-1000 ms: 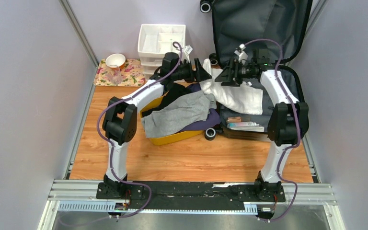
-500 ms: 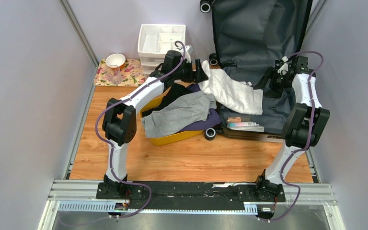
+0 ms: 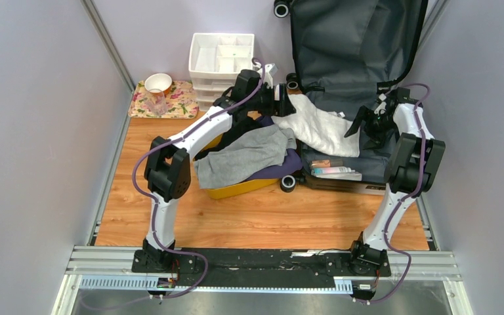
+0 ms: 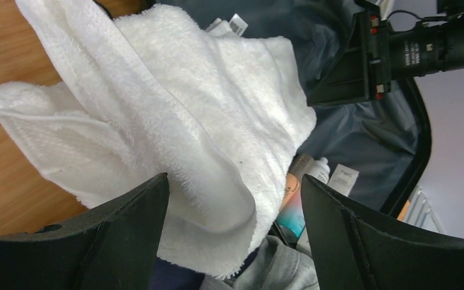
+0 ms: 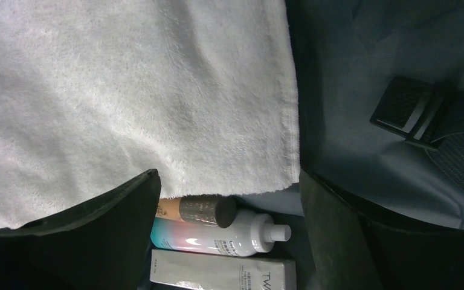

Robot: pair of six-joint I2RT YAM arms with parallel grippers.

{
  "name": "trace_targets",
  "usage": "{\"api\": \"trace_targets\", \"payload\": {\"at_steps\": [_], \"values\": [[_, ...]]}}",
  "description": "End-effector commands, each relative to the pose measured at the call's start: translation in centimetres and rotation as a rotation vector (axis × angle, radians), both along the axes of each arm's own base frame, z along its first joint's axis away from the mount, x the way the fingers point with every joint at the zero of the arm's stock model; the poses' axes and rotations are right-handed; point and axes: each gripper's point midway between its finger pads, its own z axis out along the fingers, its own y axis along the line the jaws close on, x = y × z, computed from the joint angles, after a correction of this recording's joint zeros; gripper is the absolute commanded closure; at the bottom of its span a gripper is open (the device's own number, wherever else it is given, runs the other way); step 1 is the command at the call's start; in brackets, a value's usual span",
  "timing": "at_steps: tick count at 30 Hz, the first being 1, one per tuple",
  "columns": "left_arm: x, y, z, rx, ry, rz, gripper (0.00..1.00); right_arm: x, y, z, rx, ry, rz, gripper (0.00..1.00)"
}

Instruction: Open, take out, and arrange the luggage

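Nearest the arm bases, left of the luggage (image 3: pixel 354 46), a yellow bin (image 3: pixel 236 190) sits on the wooden table (image 3: pixel 249 223). A grey garment (image 3: pixel 249 154) is heaped in it over a dark-blue one (image 3: pixel 282 167).

The luggage lies at the far right of the table. It is open, with its lid propped up against the back wall and the grey lining showing. That step looks done, and the clothes in the bin suggest unpacking is well under way.

At the near edge of the luggage's lower shell lie a pink-and-teal bottle (image 5: pixel 217 237), a brown-capped tube (image 5: pixel 196 209) and a white box (image 5: pixel 223 272). These are yet to come out.

A white towel (image 3: pixel 318 128) is draped from inside the luggage over its left rim. It looks like the item in hand.

The left gripper (image 4: pixel 234 178) hovers over the towel at the luggage's left rim. Its jaws are spread wide and grip nothing. The right gripper (image 5: pixel 229 174) hangs inside the luggage above the towel's edge and the toiletries. Its jaws are also wide apart and hold nothing.

Farther back, left of the luggage, stands a white drawer organizer (image 3: pixel 220 59). Beyond it, a small bowl (image 3: pixel 158 82) rests on a floral mat (image 3: pixel 180 98).

By my reckoning, the towel and toiletries must be lifted out and everything sorted into place.
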Motion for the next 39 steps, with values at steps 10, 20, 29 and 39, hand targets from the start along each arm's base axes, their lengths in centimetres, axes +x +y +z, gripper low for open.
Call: {"api": "trace_targets", "payload": {"at_steps": [10,20,29,39], "values": [[0.9,1.8,1.5,0.091,-0.136,0.026,0.13,2.3,2.1,-3.9,0.06,0.033,-0.012,0.13],[1.3,2.1,0.7,0.098,-0.122,0.033,0.13,3.2,6.7,-3.4,0.284,-0.01,0.1,0.39],[2.2,4.8,4.0,0.105,-0.204,0.044,0.11,3.4,5.3,3.5,0.283,-0.181,0.15,1.0],[-0.5,4.5,0.5,0.119,-0.057,-0.008,0.11,2.9,5.7,5.1,0.306,-0.195,0.167,1.0]]}}
